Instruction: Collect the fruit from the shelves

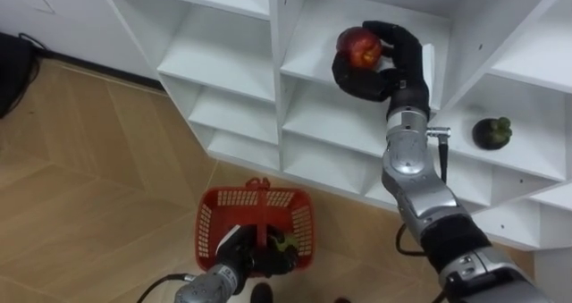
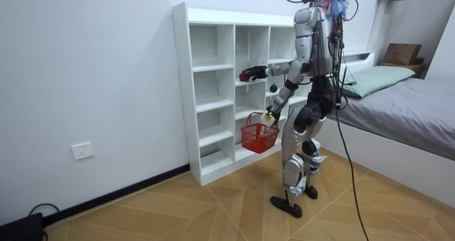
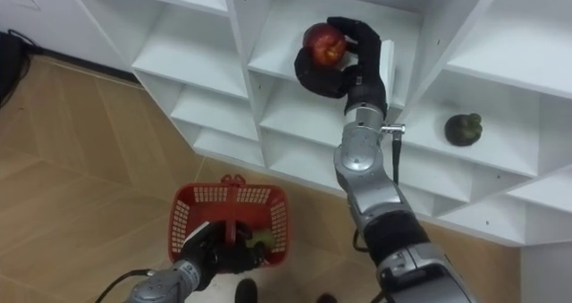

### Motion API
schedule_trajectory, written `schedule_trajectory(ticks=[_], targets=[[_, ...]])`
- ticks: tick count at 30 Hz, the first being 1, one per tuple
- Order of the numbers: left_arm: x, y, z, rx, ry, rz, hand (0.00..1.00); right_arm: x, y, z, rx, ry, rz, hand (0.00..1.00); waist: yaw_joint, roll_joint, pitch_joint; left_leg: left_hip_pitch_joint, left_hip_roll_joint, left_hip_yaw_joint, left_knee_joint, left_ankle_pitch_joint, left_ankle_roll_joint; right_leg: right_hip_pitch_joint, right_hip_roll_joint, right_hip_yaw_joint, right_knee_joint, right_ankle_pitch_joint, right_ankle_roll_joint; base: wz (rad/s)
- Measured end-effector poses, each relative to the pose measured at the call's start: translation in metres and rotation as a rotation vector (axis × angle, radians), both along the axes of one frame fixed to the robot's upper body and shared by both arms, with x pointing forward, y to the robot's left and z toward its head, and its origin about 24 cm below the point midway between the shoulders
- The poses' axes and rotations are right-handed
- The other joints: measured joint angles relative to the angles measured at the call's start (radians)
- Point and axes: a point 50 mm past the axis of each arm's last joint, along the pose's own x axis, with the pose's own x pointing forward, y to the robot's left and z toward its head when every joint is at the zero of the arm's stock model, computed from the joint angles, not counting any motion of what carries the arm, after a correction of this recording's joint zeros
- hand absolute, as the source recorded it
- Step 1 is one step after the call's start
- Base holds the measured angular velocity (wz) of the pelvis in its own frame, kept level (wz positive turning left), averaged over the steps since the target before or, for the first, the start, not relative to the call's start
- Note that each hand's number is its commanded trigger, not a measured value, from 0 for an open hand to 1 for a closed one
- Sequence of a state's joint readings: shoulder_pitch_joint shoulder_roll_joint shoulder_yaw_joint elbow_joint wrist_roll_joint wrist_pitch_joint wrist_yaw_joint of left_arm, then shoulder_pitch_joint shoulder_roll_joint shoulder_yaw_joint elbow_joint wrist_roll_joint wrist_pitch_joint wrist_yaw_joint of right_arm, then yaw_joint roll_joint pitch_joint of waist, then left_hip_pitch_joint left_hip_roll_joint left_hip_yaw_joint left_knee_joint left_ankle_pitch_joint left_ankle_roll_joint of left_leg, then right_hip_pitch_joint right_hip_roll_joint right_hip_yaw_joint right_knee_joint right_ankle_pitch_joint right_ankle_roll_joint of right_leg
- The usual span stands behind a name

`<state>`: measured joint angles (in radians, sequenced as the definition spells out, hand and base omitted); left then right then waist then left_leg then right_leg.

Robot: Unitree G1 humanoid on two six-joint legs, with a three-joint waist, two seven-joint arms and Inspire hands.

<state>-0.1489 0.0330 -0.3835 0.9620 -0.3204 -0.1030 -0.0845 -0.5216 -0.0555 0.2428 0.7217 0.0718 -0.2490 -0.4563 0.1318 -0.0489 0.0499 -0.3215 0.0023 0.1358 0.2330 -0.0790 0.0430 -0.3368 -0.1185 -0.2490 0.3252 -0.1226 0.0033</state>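
right hand [image 1: 393,66] wrapped round red apple [image 1: 359,46] at closet shelf [image 1: 311,63] | left hand [image 1: 237,252] gripping red basket [image 1: 295,197] handle below | advice: pull apple clear of shelf edge, lower over basket before letting go

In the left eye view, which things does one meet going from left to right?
red basket → red apple, held in the right hand → dark fruit

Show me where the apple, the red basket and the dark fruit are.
apple [image 1: 360,46], left eye view, on its red front.
red basket [image 1: 228,194], left eye view, on its far rim.
dark fruit [image 1: 492,133], left eye view, on its middle.
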Motion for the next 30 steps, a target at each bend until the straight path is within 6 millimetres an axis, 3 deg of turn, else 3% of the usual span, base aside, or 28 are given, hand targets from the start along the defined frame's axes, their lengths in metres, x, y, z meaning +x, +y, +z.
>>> schedule_trajectory(ticks=[11, 23, 30], targets=[[0.007, 0.009, 0.004, 0.019, -0.039, 0.032, 1.00, -0.030, 0.014, -0.011, -0.009, 0.006, 0.231, 1.00, -0.027, -0.005, -0.0063, -0.001, 0.001, 0.004, 0.002, 0.000, 0.000, -0.001, 0.000, 0.003, 0.001, 0.000, 0.000, 0.00], [0.015, 0.015, 0.016, 0.013, -0.131, 0.037, 1.00, -0.062, 0.009, -0.040, -0.096, 0.117, 0.404, 1.00, -0.056, 0.014, -0.0345, -0.001, 0.004, 0.032, 0.005, 0.000, 0.000, -0.023, -0.001, 0.028, 0.023, 0.002, -0.003, -0.07], [0.015, 0.019, 0.022, 0.000, -0.181, 0.078, 1.00, -0.082, 0.004, -0.056, -0.122, 0.184, 0.449, 1.00, -0.086, 0.015, -0.0351, 0.004, 0.009, 0.053, 0.006, 0.000, 0.000, -0.036, 0.006, 0.056, 0.029, 0.001, -0.006, -0.08]])
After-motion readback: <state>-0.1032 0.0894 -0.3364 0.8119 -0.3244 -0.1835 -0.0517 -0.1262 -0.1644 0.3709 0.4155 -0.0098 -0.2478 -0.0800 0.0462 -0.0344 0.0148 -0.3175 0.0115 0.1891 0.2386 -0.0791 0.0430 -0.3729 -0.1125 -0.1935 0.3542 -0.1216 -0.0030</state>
